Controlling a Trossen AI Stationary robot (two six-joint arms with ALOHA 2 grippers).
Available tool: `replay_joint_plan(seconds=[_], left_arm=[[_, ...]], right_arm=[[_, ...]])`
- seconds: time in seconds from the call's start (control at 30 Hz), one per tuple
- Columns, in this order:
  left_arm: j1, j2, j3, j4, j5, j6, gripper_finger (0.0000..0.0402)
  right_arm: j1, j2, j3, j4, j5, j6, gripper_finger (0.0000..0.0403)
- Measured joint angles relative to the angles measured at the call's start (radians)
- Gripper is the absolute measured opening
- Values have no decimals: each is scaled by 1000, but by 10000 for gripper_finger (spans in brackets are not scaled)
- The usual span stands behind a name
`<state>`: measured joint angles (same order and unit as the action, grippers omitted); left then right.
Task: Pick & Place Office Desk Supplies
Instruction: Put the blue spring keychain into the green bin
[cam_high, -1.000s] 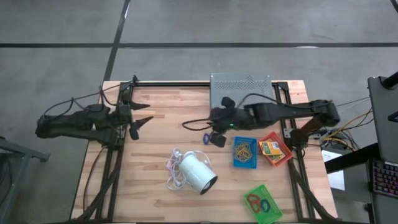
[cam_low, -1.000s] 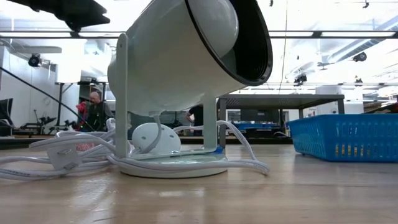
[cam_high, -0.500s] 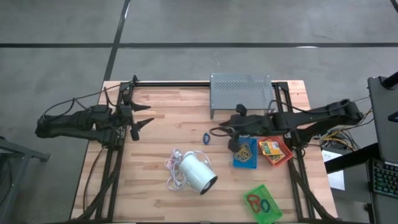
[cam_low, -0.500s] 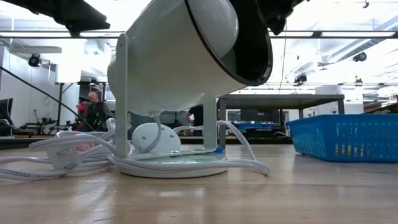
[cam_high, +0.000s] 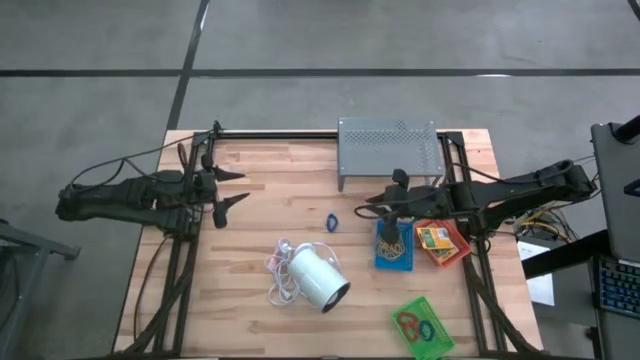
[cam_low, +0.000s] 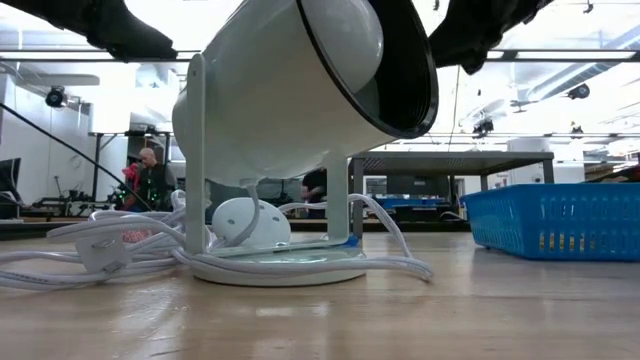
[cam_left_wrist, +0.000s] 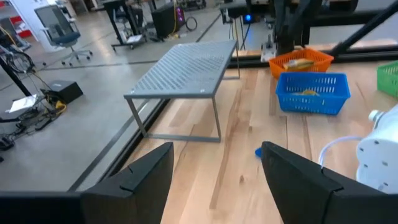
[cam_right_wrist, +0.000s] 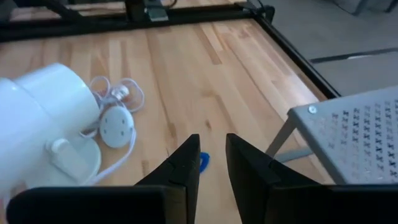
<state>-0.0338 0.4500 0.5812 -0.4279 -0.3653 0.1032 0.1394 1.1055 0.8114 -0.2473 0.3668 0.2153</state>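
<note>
Overhead, the right pincer (cam_high: 381, 208) hangs at the far end of the blue tray (cam_high: 394, 245), just beside the grey perforated stand (cam_high: 389, 147); its arm covers that end of the tray; its own wrist camera shows the two fingers (cam_right_wrist: 186, 163) standing a narrow gap apart with nothing between them, so it is slightly parted and holds nothing; a small blue loop (cam_right_wrist: 203, 160) lies on the desk (cam_right_wrist: 174, 68) beyond them, half hidden behind one fingertip; from above the same loop (cam_high: 331, 222) lies alone on bare wood, between the stand and the white cylinder (cam_high: 319, 277) with its cord; tan rubber bands (cam_high: 393, 242) show inside the blue tray, though their number is hard to make out; the red tray (cam_high: 441, 240) touches the blue one and carries a yellow-orange box (cam_high: 434, 237), its print too small to read; the green tray (cam_high: 424, 326) at the desk's front corner holds red and blue loops (cam_high: 415, 324); the left pincer (cam_high: 232, 186) waits over the desk's left side, fingers (cam_left_wrist: 139, 177) wide apart and empty; at desk height the cylinder fills most of the picture, and both arms are cut off at the top edge.
</note>
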Motion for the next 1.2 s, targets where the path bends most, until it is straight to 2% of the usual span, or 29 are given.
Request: replay_joint_plan(seconds=[0.3, 0.57, 0.73, 0.87, 0.97, 1.07, 1.2], left_arm=[[0, -1, 0, 1, 0, 0, 244], [0, 0, 0, 1, 0, 0, 245], [0, 0, 0, 0, 0, 0, 244], [0, 0, 0, 0, 0, 0, 244], [0, 0, 0, -4, 0, 0, 245], [0, 0, 0, -5, 0, 0, 245], [0, 0, 0, -5, 0, 0, 244]], right_arm=[[-2, 89, -19, 69, 13, 17, 64], [0, 97, -19, 83, 32, 61, 63], [0, 114, -36, 85, 93, 74, 63], [0, 176, -59, 152, 29, 39, 63], [-1, 223, -76, 165, 62, -11, 63], [-4, 273, -116, 265, 129, -12, 70], [-3, 301, -192, 507, 98, -47, 102]])
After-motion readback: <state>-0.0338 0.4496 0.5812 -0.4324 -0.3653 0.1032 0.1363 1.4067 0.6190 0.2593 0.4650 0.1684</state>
